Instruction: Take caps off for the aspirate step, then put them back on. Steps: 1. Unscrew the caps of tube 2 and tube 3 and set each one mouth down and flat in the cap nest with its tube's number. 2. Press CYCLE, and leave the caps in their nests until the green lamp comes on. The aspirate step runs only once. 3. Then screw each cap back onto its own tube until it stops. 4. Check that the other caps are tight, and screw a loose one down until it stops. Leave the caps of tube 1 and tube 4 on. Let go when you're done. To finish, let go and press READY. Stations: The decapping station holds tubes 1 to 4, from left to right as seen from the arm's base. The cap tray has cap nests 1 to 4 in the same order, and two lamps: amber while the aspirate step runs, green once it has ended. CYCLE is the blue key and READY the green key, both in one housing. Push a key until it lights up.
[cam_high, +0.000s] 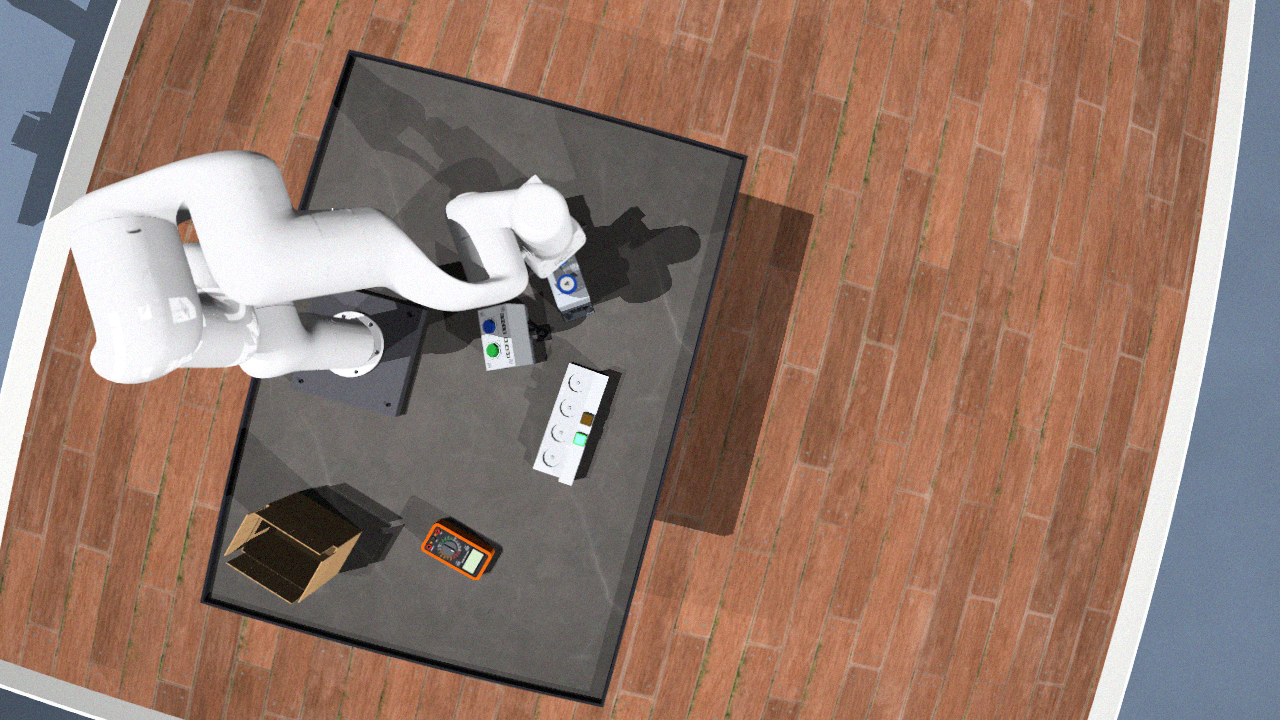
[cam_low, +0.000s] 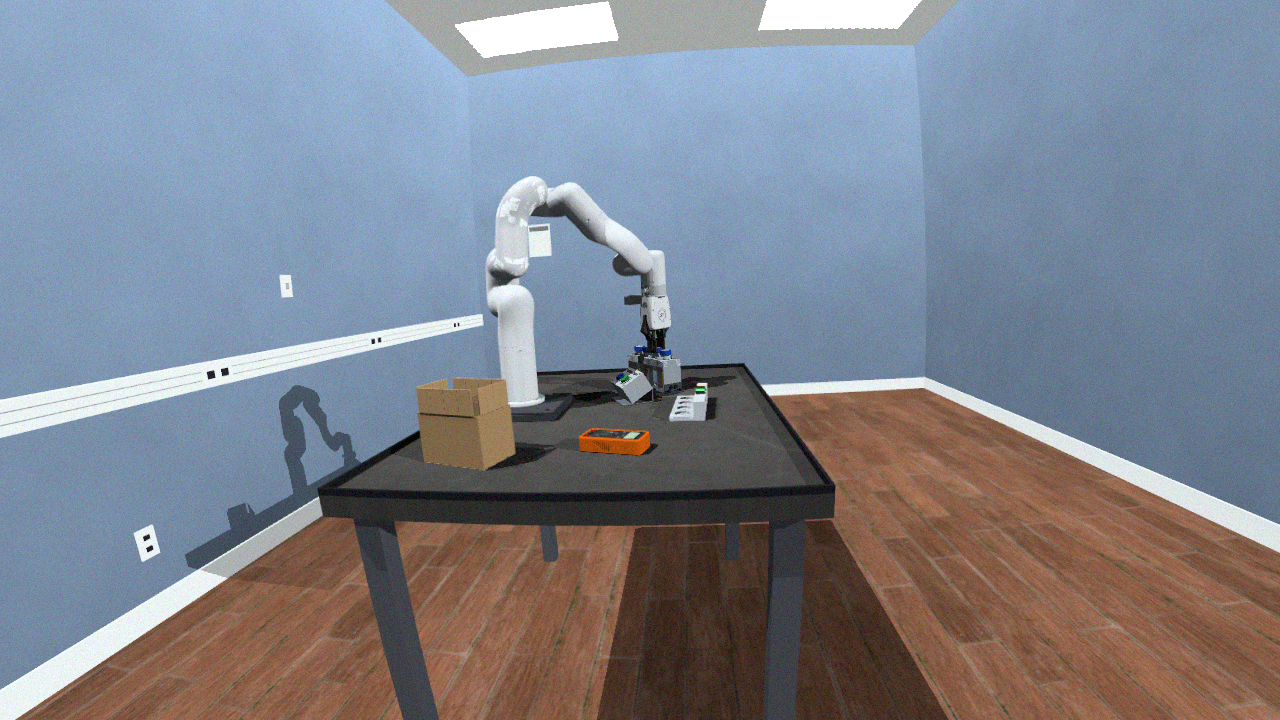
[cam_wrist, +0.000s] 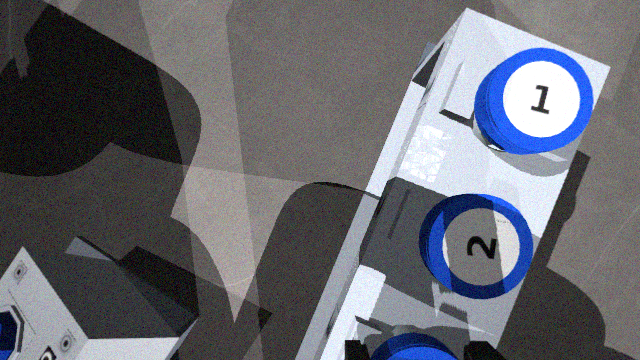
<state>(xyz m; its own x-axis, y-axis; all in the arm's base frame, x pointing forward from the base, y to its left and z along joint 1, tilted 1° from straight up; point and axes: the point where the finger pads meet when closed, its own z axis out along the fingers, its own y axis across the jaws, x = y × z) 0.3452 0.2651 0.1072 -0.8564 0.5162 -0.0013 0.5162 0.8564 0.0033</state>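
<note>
Cardboard box (cam_high: 331, 562) (cam_low: 465, 434) stood open, lower left, near table (cam_high: 402, 652) (cam_low: 581, 506) edge, caps 1 (cam_wrist: 541, 117) and 2 (cam_wrist: 482, 267) seated, upper right, claw (cam_low: 658, 351) (cam_wrist: 416, 354) around cap 3 (cam_wrist: 415, 352), grip undeterminable.

The first cap (cam_wrist: 541, 99) reads "1" and the next cap (cam_wrist: 481, 246) reads "2", each in black.

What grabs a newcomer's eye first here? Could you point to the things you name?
Probably the big white arm (cam_high: 308, 255) (cam_low: 581, 214), arching from its base over the dark table (cam_high: 375, 626) (cam_low: 572, 479). Next, the orange multimeter (cam_high: 457, 550) (cam_low: 614, 441) near the open cardboard box (cam_high: 326, 555) (cam_low: 465, 434), and the cap tray's lit green lamp (cam_high: 580, 439) (cam_low: 700, 390).
</note>
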